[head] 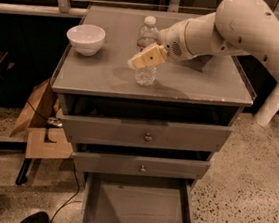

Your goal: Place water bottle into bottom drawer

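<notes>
The water bottle (147,36) stands upright on the grey cabinet top (203,83), left of centre; it is clear and ribbed, with a white cap. My gripper (146,58) reaches in from the right on the white arm. It sits at the bottle's middle, and its cream tip covers the label band. The bottle's base rests on the top. The bottom drawer (136,204) is pulled open below, and its plain grey floor is bare.
A white bowl (86,38) stands at the cabinet top's back left. The two upper drawers (147,137) with small knobs are closed or nearly so. A cardboard box (40,122) and a cable lie on the floor to the left. A white post (271,106) stands at the right.
</notes>
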